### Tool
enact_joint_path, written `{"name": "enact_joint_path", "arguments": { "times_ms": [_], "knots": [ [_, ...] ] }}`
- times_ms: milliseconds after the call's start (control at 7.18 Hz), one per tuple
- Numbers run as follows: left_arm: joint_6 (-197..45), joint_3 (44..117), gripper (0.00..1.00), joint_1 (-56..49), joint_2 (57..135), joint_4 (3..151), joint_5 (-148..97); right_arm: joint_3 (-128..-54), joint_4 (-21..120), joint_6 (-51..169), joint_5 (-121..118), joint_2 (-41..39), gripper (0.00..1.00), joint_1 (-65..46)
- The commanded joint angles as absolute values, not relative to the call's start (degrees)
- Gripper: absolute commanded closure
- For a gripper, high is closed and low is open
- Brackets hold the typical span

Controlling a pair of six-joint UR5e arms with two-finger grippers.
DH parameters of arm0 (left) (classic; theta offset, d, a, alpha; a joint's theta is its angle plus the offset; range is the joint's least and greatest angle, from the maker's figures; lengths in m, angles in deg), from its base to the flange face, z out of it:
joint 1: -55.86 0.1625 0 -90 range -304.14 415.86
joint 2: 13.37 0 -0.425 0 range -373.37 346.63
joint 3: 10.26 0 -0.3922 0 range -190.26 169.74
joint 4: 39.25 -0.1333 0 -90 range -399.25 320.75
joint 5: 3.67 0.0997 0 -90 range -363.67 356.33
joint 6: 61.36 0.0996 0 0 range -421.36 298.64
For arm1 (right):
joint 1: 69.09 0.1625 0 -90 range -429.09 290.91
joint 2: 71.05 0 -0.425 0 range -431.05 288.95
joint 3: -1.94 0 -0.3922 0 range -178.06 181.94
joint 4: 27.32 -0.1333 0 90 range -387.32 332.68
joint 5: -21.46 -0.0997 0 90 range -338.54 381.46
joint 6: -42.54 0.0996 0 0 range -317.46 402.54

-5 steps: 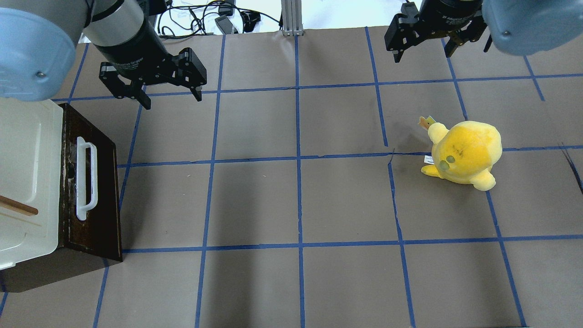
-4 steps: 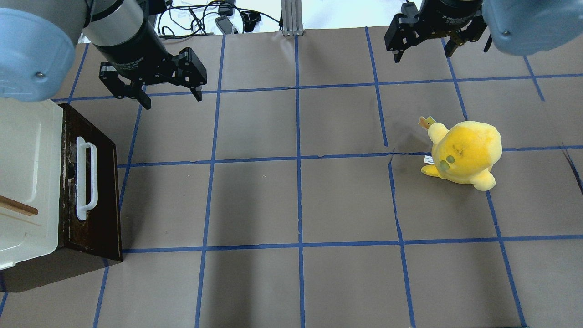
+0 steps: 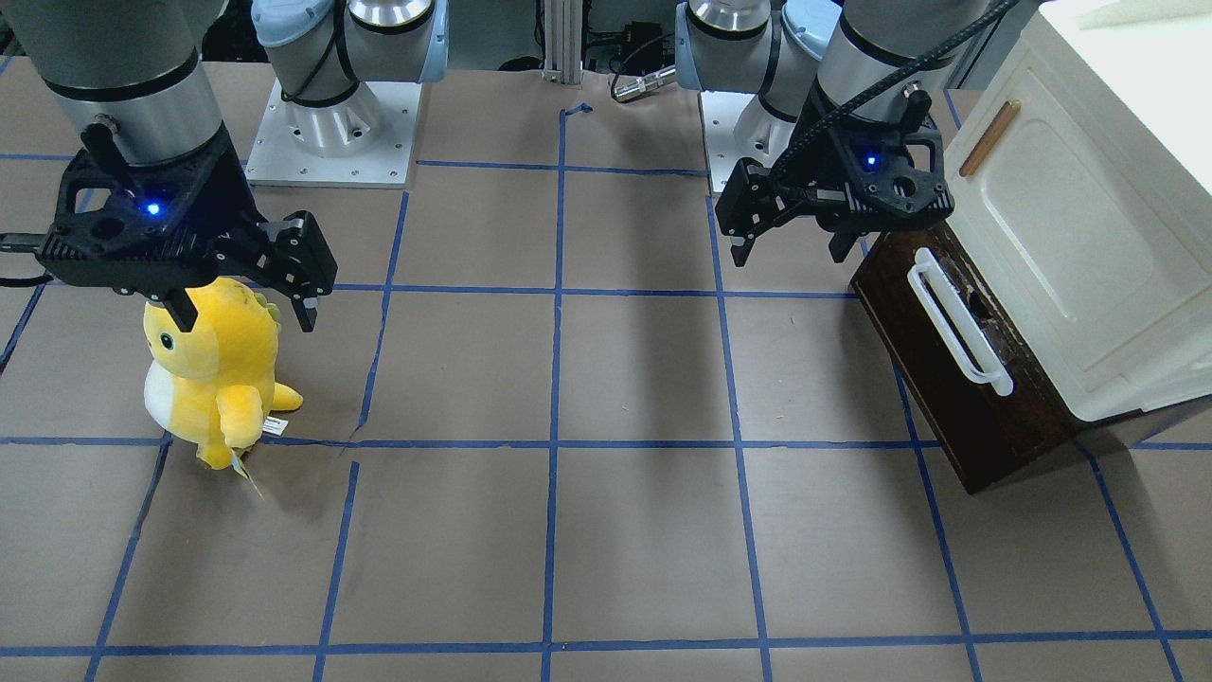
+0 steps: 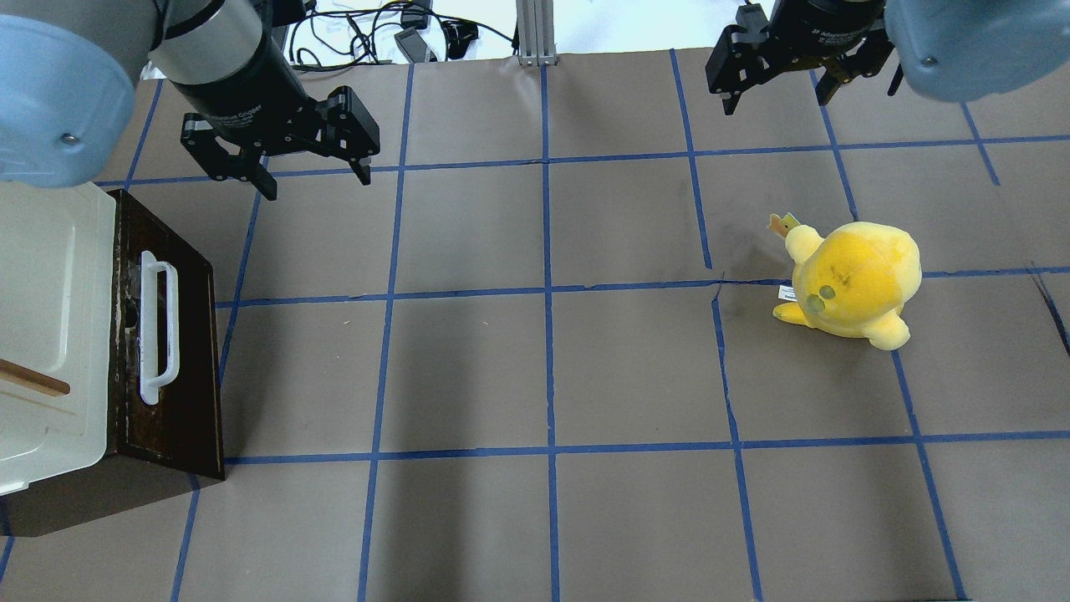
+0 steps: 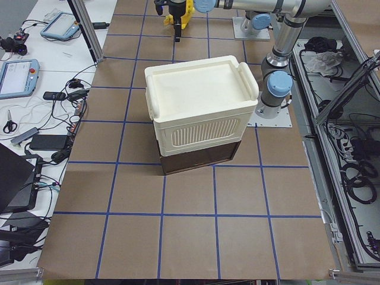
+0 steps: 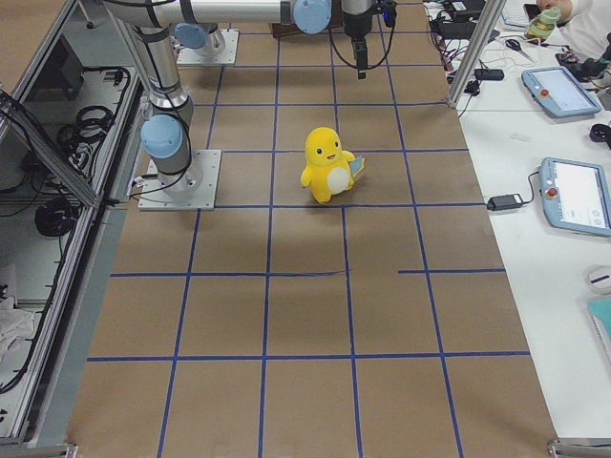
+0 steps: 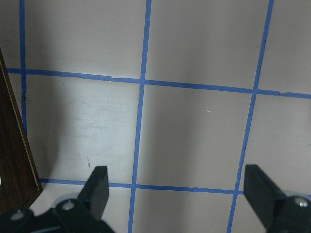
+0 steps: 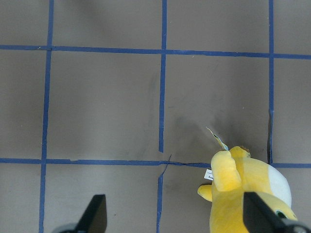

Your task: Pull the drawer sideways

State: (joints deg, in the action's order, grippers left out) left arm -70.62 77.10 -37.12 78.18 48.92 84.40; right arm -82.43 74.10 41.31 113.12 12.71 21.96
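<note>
The drawer [image 4: 188,351] has a dark brown wooden front with a long white bar handle [image 4: 159,330]. It sits shut under a cream cabinet [image 4: 50,318] at the table's left edge. It also shows in the front-facing view [image 3: 947,398]. My left gripper [image 4: 318,184] is open and empty. It hovers above the table beyond the drawer's far end, apart from the handle. In the left wrist view only the drawer's corner [image 7: 12,160] shows at the left edge. My right gripper [image 4: 773,102] is open and empty, high at the far right.
A yellow plush toy [image 4: 853,280] stands on the right half of the table, below my right gripper [image 3: 246,317]. The cream cabinet door has a small wooden handle [image 3: 989,137]. Brown paper with blue tape lines covers the table [image 4: 543,376]. Cables lie beyond the far edge.
</note>
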Motion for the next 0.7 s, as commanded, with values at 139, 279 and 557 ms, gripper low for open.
{"name": "enact_joint_path", "arguments": {
  "times_ms": [139,279,557],
  "knots": [
    [-70.85,77.02,0.00,-37.22,78.38,48.90,84.40,-82.43,74.10,41.31,113.04,12.71,0.00,21.97],
    [-70.94,77.10,0.00,-37.31,78.21,48.90,84.49,-82.43,74.10,41.31,113.12,12.71,0.00,21.97],
    [-70.94,78.15,0.00,-37.48,77.94,49.60,85.19,-82.43,74.10,41.31,113.13,12.71,0.00,21.97]
  ]
}}
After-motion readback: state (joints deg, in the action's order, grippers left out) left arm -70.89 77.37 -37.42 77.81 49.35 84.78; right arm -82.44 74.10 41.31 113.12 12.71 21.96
